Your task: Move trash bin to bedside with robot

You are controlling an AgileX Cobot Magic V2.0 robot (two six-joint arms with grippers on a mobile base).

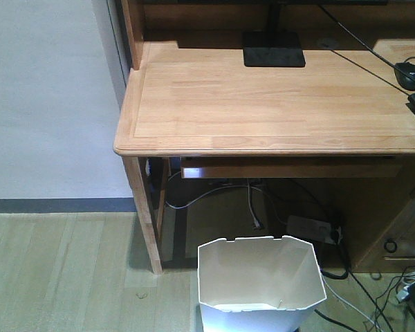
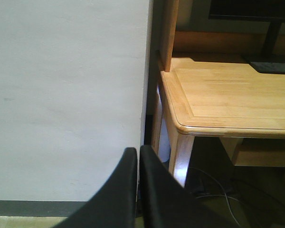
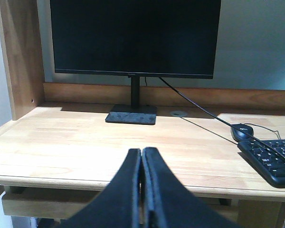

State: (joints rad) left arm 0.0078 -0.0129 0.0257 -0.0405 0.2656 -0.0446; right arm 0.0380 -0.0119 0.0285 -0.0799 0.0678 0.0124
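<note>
Left pincer (image 2: pixel 138 151) and right pincer (image 3: pixel 141 152) were both pressed together, pinching nothing. Trash bin (image 1: pixel 259 277) stood on the floor (image 1: pixel 62 270) just before the desk's (image 1: pixel 263 104) front edge, with open floor to its left. Its offset from either pincer could not be told.

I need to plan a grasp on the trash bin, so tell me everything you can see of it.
The trash bin is white, thin-walled plastic by its look, with an angular, many-sided rim bearing small notches. It stands upright and open on the wooden floor in front of the desk; nothing shows inside. The frame cuts off its base. Cables lie close on its right.
</note>
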